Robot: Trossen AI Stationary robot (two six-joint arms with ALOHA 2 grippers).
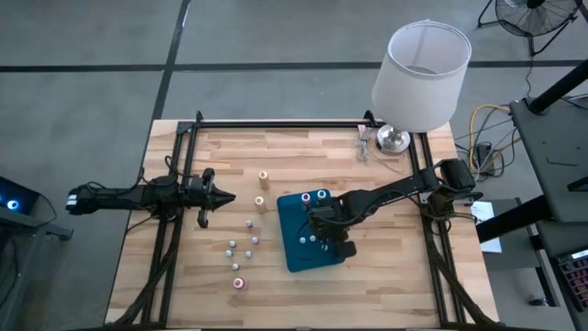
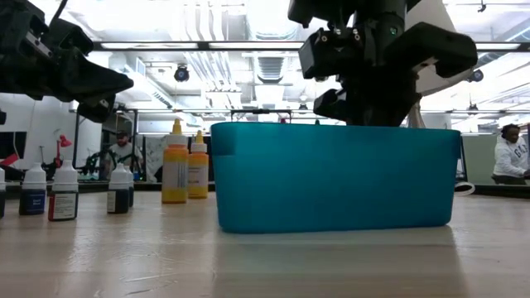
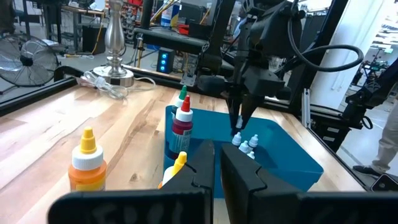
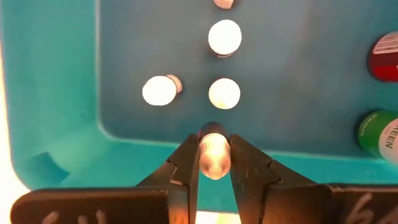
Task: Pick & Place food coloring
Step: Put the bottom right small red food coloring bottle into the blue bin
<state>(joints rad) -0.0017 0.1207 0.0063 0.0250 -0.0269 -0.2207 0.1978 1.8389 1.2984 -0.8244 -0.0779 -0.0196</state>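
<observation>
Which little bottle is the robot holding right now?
Find the teal tray in the middle of the table. Above it, the right tool pinches one small white-capped bottle. Its neighbours stand loose on the tray floor; this one sits between two dark fingers.

A lamp [image 1: 418, 78] stands at the back right corner of the table

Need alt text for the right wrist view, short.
Looking straight down, the right pincer grips a small white-capped food coloring bottle between its two dark fingers, over the near wall of the teal tray. Three white-capped bottles stand on the tray floor beyond it, with part of a fourth at the frame's edge and a red-capped and a green-capped bottle off to one side.
</observation>
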